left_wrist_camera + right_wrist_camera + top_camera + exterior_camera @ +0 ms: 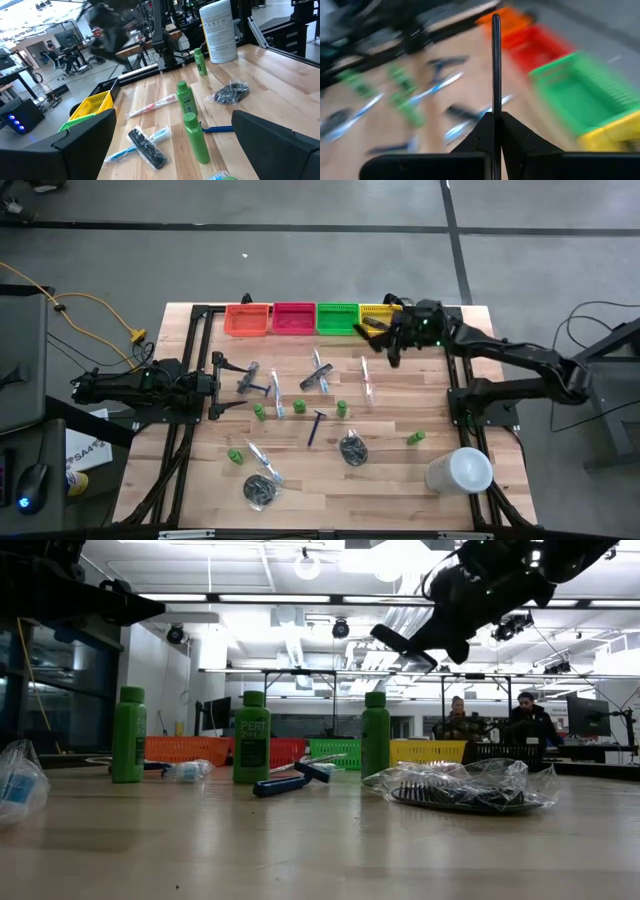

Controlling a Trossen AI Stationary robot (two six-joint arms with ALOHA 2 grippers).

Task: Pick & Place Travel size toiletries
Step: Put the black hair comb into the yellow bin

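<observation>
Right hand (378, 330) clamped on a thin grey comb (495, 65), raised above the worktop (400, 480) beside the yellow bin (374, 313). Left hand (222, 387) spread wide, holding nothing (parked at the left edge). Remaining green bottles (251, 737), razors and toothbrushes scattered mid-worktop.

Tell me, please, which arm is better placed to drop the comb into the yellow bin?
The right arm. Its gripper is shut on the comb, raised beside the yellow bin. The left gripper waits open at the table's left side, far from the bins.
</observation>
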